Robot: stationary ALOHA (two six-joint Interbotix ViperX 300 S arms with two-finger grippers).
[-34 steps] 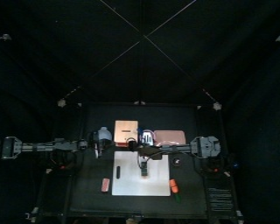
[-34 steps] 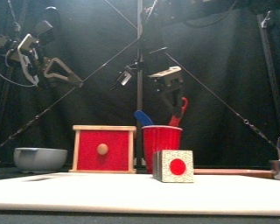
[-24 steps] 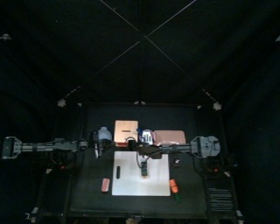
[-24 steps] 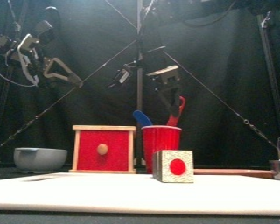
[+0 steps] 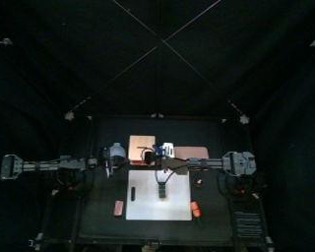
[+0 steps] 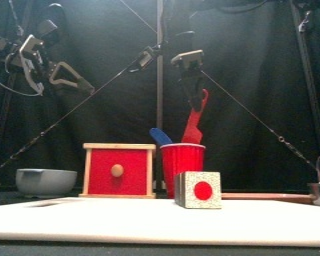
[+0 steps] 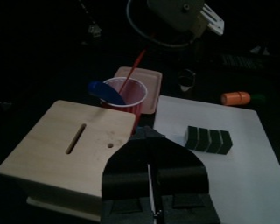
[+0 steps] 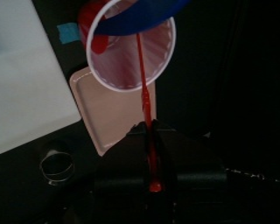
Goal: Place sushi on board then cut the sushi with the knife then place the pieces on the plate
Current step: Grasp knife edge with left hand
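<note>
One step done: sushi (image 6: 199, 188) on board (image 6: 69, 218); right claw (image 8: 152, 162) holds knife (image 6: 195, 118) at twelve o'clock; left claw (image 7: 150, 166) closed; cutting, plating remain.

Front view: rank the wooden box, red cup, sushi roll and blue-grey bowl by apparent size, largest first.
1. wooden box
2. red cup
3. sushi roll and blue-grey bowl: about alike; the roll stands nearer the camera, so I leave them unranked.
</note>
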